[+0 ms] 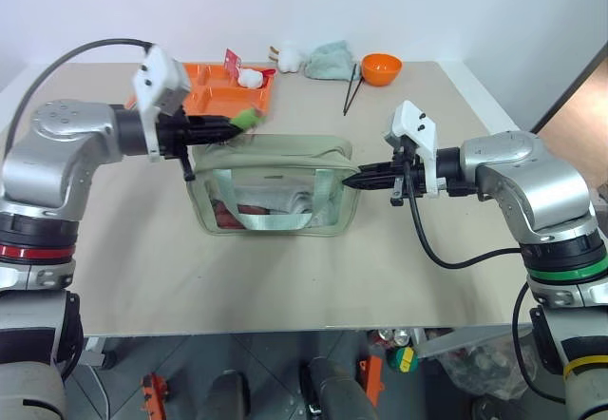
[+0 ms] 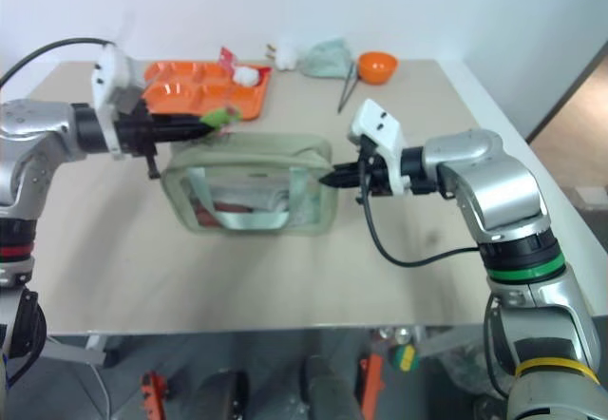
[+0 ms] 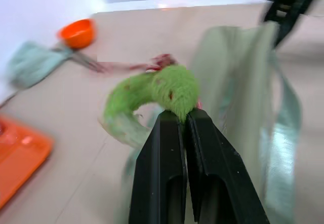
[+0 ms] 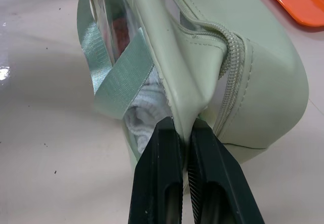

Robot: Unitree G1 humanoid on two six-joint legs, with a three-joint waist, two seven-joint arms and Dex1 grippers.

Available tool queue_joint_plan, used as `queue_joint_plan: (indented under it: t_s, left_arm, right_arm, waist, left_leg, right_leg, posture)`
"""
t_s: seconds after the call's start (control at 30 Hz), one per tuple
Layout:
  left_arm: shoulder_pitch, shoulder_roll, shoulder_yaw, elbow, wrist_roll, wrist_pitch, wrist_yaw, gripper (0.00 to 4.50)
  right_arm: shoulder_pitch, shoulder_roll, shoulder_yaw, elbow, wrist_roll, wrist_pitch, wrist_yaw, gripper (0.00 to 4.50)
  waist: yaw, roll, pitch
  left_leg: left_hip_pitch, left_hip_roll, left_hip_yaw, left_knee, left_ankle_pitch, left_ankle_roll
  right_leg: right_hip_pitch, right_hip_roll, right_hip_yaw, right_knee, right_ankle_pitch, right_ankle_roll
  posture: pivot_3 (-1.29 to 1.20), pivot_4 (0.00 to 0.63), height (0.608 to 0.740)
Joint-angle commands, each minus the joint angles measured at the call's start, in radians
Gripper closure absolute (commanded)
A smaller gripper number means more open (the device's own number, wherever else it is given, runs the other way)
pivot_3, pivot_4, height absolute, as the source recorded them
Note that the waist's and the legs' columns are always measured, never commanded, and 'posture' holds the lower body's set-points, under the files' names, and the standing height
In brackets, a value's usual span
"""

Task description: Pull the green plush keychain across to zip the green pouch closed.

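Observation:
The green pouch (image 1: 275, 184) stands on the table at the middle, with clear side panels and a webbing strap (image 4: 117, 80). My left gripper (image 1: 231, 125) is shut on the green plush keychain (image 3: 162, 89), a fuzzy lime ring with a red-pink string, held just above the pouch's far left corner. My right gripper (image 1: 348, 181) is shut on the pouch's right end, pinching the fabric (image 4: 183, 100) beside the zipper (image 4: 234, 51). White cloth shows inside the pouch.
An orange tray (image 1: 214, 92) with a white plush lies behind the pouch at the left. Further back stand a pale teal cloth (image 1: 331, 61), an orange bowl (image 1: 381, 67) and dark chopsticks (image 1: 351, 90). The table's front edge (image 1: 285, 330) runs near me.

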Motion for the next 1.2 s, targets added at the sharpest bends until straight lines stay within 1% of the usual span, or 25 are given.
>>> queue_joint_plan:
  t_s: [0.03, 0.13, 0.17, 0.2, 0.23, 0.27, 0.33, 0.37, 0.5, 0.67, 0.8, 0.9, 1.03, 1.13, 1.2]
  left_arm:
    - [-0.018, 0.012, 0.001, -0.041, 0.004, -0.013, -0.035, 4.46]
    - [-0.015, 0.021, 0.006, -0.043, -0.007, 0.032, -0.054, 4.46]
    - [-0.015, 0.025, 0.012, -0.043, -0.019, 0.057, -0.061, 3.80]
    - [-0.017, 0.027, 0.018, -0.040, -0.024, 0.075, -0.062, 3.60]
    - [-0.020, 0.028, 0.022, -0.037, -0.024, 0.084, -0.061, 3.15]
    - [-0.024, 0.029, 0.024, -0.030, -0.017, 0.084, -0.056, 2.96]
    - [-0.031, 0.031, 0.029, -0.021, -0.012, 0.083, -0.055, 2.29]
    - [-0.031, 0.033, 0.031, -0.021, -0.013, 0.084, -0.058, 1.89]
    - [-0.025, 0.059, 0.086, -0.053, -0.078, 0.129, -0.083, 0.51]
    - [-0.009, 0.093, 0.199, -0.088, -0.213, 0.205, -0.114, 0.51]
    - [-0.008, 0.116, 0.296, -0.054, -0.276, 0.253, -0.080, 0.51]
    - [0.056, 0.163, 0.342, -0.016, -0.260, 0.259, -0.060, 0.51]
    - [0.215, 0.209, 0.343, -0.048, -0.235, 0.225, -0.087, 0.51]
    - [0.303, 0.212, 0.340, -0.071, -0.220, 0.205, -0.082, 0.51]
    - [0.336, 0.201, 0.334, -0.083, -0.220, 0.203, -0.069, 0.51]
  right_arm:
    - [-0.004, -0.005, -0.022, -0.047, 0.011, 0.005, -0.010, 4.50]
    - [0.003, -0.007, -0.028, -0.056, 0.015, 0.012, -0.017, 4.50]
    - [0.005, -0.007, -0.029, -0.057, 0.016, 0.014, -0.020, 4.50]
    - [0.006, -0.008, -0.030, -0.058, 0.016, 0.016, -0.022, 4.50]
    - [0.006, -0.007, -0.031, -0.060, 0.017, 0.017, -0.024, 4.50]
    - [0.007, -0.007, -0.031, -0.060, 0.017, 0.018, -0.027, 4.50]
    - [0.005, -0.006, -0.029, -0.056, 0.017, 0.016, -0.029, 4.50]
    - [0.005, -0.006, -0.028, -0.055, 0.018, 0.015, -0.031, 4.50]
    - [-0.003, 0.002, -0.022, -0.045, 0.017, 0.008, -0.033, 4.50]
    - [-0.007, 0.008, -0.015, -0.038, 0.014, 0.002, -0.029, 4.50]
    - [-0.010, 0.013, -0.011, -0.035, 0.013, 0.001, -0.027, 4.50]
    - [-0.013, 0.018, -0.007, -0.031, 0.012, -0.001, -0.025, 4.50]
    - [-0.016, 0.023, -0.003, -0.024, 0.011, -0.005, -0.022, 4.50]
    - [-0.019, 0.027, 0.000, -0.020, 0.010, -0.009, -0.020, 4.50]
    - [-0.022, 0.029, 0.002, -0.017, 0.010, -0.010, -0.019, 4.50]
  waist:
    - [0.000, 0.000, 0.000]
    - [0.000, 0.000, 0.000]
    - [0.000, 0.000, 0.000]
    - [0.000, 0.000, 0.000]
    - [0.000, 0.000, 0.000]
    - [0.000, 0.000, 0.000]
    - [0.000, 0.000, 0.000]
    - [0.000, 0.000, 0.000]
    - [-0.001, 0.000, 0.000]
    - [-0.007, 0.000, 0.000]
    - [-0.012, 0.000, 0.000]
    - [-0.015, 0.000, 0.000]
    - [-0.017, 0.000, 0.000]
    - [-0.017, 0.000, 0.000]
    - [-0.017, 0.000, 0.000]
  left_leg:
    - [0.000, 0.000, 0.000, 0.000, 0.000, 0.000]
    - [0.000, 0.000, 0.000, 0.000, 0.000, 0.000]
    - [0.000, 0.000, 0.000, 0.001, 0.000, 0.000]
    - [0.000, 0.000, 0.000, 0.001, 0.000, 0.000]
    - [0.000, 0.000, 0.000, 0.001, 0.000, 0.000]
    - [0.000, 0.000, 0.000, 0.001, 0.000, 0.000]
    - [0.000, 0.000, 0.000, 0.001, 0.000, 0.000]
    - [0.000, 0.000, 0.000, 0.001, 0.000, 0.000]
    - [0.000, 0.000, 0.000, 0.001, 0.000, 0.000]
    - [0.000, 0.000, 0.000, 0.001, 0.000, 0.000]
    - [0.000, 0.000, 0.000, 0.001, 0.000, 0.000]
    - [0.001, 0.000, 0.000, 0.001, 0.000, 0.000]
    - [0.001, 0.001, 0.000, 0.000, 0.000, 0.000]
    - [0.001, 0.001, 0.000, 0.000, 0.000, 0.000]
    - [0.001, 0.001, 0.000, 0.000, 0.000, 0.000]
  right_leg:
    - [0.000, 0.000, 0.000, 0.000, 0.000, 0.000]
    - [0.000, 0.000, 0.000, 0.000, 0.000, 0.000]
    - [0.000, 0.000, 0.000, 0.000, 0.000, 0.000]
    - [0.000, 0.000, 0.000, 0.000, 0.000, 0.000]
    - [0.000, 0.000, 0.000, 0.000, 0.000, 0.001]
    - [0.000, 0.000, 0.000, 0.000, 0.000, 0.001]
    - [0.000, 0.000, 0.000, 0.000, 0.000, 0.001]
    - [0.000, 0.000, 0.000, 0.000, 0.000, 0.000]
    - [0.000, 0.000, 0.000, 0.000, 0.000, 0.000]
    - [0.000, 0.000, 0.000, 0.000, 0.000, 0.000]
    - [0.000, 0.000, 0.000, 0.000, 0.000, 0.001]
    - [0.000, 0.000, 0.000, 0.000, 0.000, 0.000]
    - [0.000, 0.000, 0.000, 0.000, 0.000, 0.000]
    - [0.000, 0.000, -0.001, 0.000, 0.000, 0.000]
    - [0.000, 0.000, 0.000, 0.000, 0.000, 0.000]
  posture:
    - [0.00, 0.150, 0.740]
    - [0.00, 0.150, 0.740]
    - [0.00, 0.150, 0.740]
    - [0.00, 0.150, 0.740]
    - [0.00, 0.150, 0.740]
    - [0.00, 0.150, 0.740]
    - [0.00, 0.150, 0.740]
    - [0.00, 0.150, 0.740]
    - [0.00, 0.150, 0.740]
    - [0.00, 0.150, 0.740]
    - [0.00, 0.150, 0.740]
    - [0.00, 0.150, 0.740]
    - [0.00, 0.150, 0.740]
    - [0.00, 0.150, 0.740]
    - [0.00, 0.150, 0.740]
